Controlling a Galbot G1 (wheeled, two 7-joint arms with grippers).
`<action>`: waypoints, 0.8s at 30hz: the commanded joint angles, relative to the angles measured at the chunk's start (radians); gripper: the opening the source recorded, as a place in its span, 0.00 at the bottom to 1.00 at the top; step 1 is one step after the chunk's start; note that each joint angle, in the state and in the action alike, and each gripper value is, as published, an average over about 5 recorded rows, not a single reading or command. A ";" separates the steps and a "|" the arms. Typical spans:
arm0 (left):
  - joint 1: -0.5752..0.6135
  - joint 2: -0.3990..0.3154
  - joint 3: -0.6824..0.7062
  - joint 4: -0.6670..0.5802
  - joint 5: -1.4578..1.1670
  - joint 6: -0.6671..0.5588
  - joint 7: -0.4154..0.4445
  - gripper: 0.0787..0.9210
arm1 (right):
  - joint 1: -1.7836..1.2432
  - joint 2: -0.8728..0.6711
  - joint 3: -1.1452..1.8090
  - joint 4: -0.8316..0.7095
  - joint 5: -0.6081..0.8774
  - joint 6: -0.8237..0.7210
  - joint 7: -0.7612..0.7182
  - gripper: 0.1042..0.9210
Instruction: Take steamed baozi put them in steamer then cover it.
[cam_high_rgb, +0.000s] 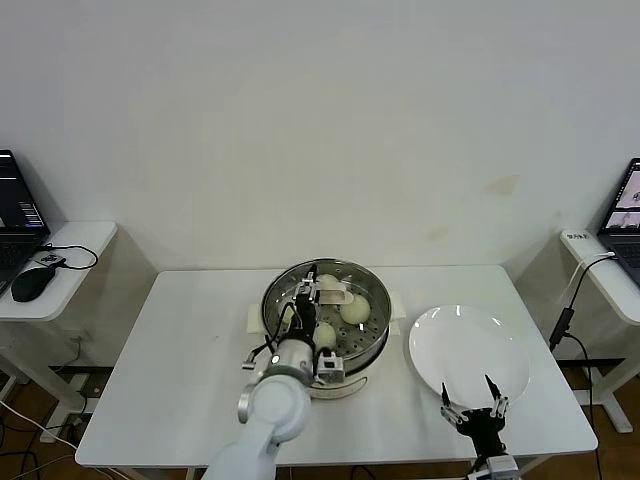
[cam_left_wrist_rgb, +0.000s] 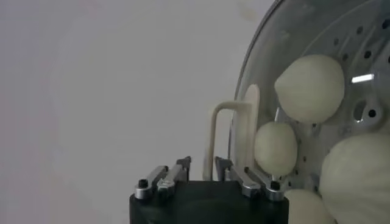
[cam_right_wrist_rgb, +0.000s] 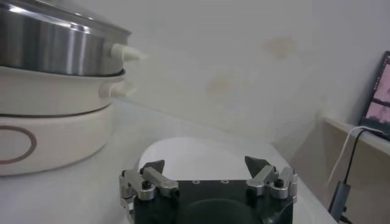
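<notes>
At the table's (cam_high_rgb: 180, 330) near edge the right gripper (cam_high_rgb: 475, 410) hangs with fingers spread wide and empty over the near rim of the white plate (cam_high_rgb: 470, 345), its arm cut off by the frame. The left gripper (cam_high_rgb: 318, 300) sits over the steamer (cam_high_rgb: 325, 320), mid-table, its jaws parted around the handle of the cover (cam_left_wrist_rgb: 234, 137). Through the glass, four baozi (cam_left_wrist_rgb: 311, 88) show, partly hidden by the arm.

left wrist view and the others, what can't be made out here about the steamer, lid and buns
- Fourth bun: head view, the left arm and the cover handle screen part of the steamer; the left wrist view cuts the baozi off at its edge.
- Left pincer: whether it touches the handle, unclear.
- Right wrist view: steamer top cut off above the right pincer.
</notes>
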 joint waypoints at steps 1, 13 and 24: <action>0.197 0.112 -0.048 -0.264 -0.139 -0.026 -0.045 0.59 | 0.000 -0.003 0.002 -0.004 0.003 0.000 -0.002 0.88; 0.627 0.193 -0.368 -0.473 -1.087 -0.292 -0.431 0.88 | -0.033 -0.095 0.017 -0.002 0.101 0.025 -0.011 0.88; 0.714 0.221 -0.531 -0.302 -1.696 -0.373 -0.525 0.88 | -0.061 -0.114 -0.001 0.034 0.172 0.018 -0.025 0.88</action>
